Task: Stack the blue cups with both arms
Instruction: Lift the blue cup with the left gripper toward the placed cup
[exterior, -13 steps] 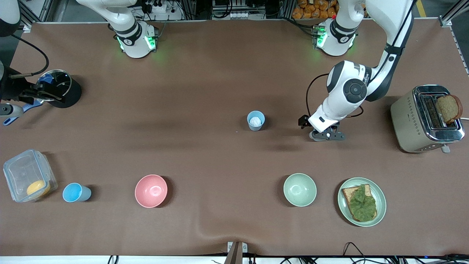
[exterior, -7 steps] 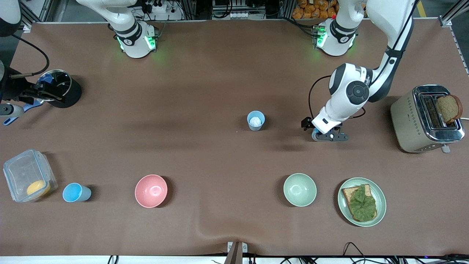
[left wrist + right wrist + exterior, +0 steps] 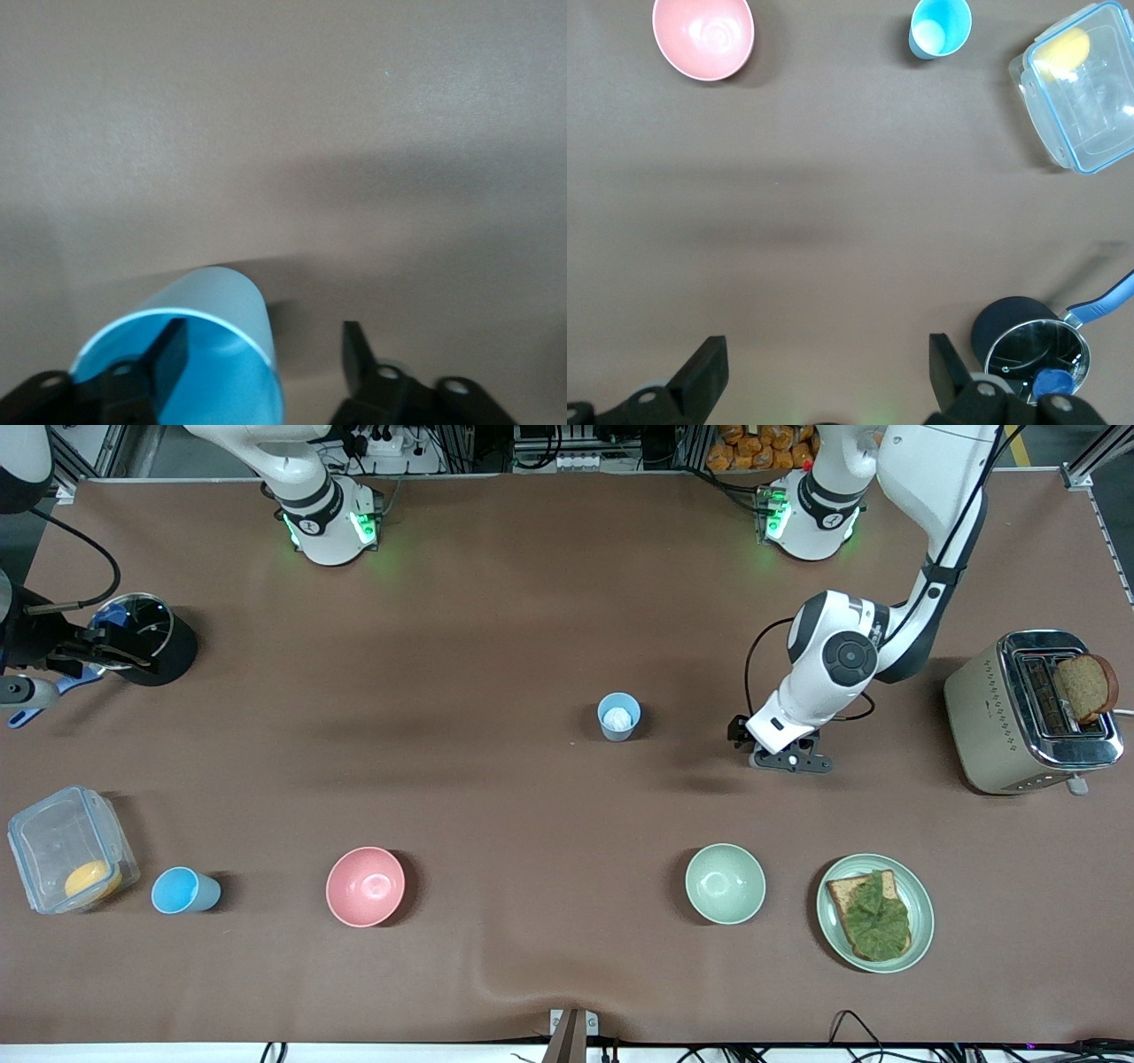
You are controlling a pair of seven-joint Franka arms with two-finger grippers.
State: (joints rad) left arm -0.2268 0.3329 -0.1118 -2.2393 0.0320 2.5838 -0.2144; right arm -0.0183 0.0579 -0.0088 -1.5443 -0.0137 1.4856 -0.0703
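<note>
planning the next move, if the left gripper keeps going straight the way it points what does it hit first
Probably the bare table; the left gripper points down at it, one finger already inside a blue cup.

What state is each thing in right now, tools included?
Left tool: open, one finger inside the third cup, one outside.
Right tool: open, waiting in the air near the pot.
Middle cup: upright, something white inside.
Cup by the box: upright, empty.
Pink bowl: upright, empty.
Green bowl: upright, empty.
Toaster: bread slice sticking up.

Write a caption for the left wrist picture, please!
Left hand, open, one finger inside a small light-blue plastic cup over the brown table.
</note>
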